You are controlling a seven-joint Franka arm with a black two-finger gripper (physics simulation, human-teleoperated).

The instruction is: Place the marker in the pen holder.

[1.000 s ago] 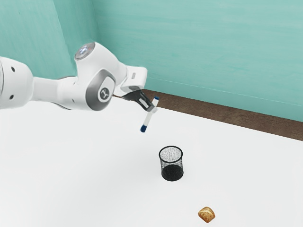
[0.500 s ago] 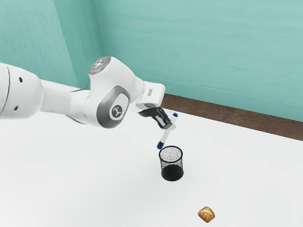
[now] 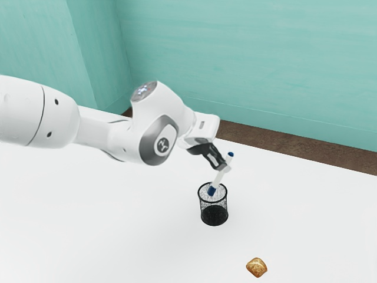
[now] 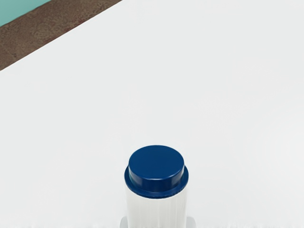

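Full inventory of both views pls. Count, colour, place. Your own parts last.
marker: 1, white with blue ends, tilted in the gripper, lower end at the pen holder's mouth; depth unclear
pen holder: 1, black mesh, upright on the table
small lump: 1, golden brown, on the table, toward the exterior view's lower edge
table: 1, white, under the holder and lump
strip: 1, brown, between table and walls
walls: teal, behind the table; count uncertain
arm: 1, white with grey, from the exterior view's left
gripper: 1, black, shut on the marker
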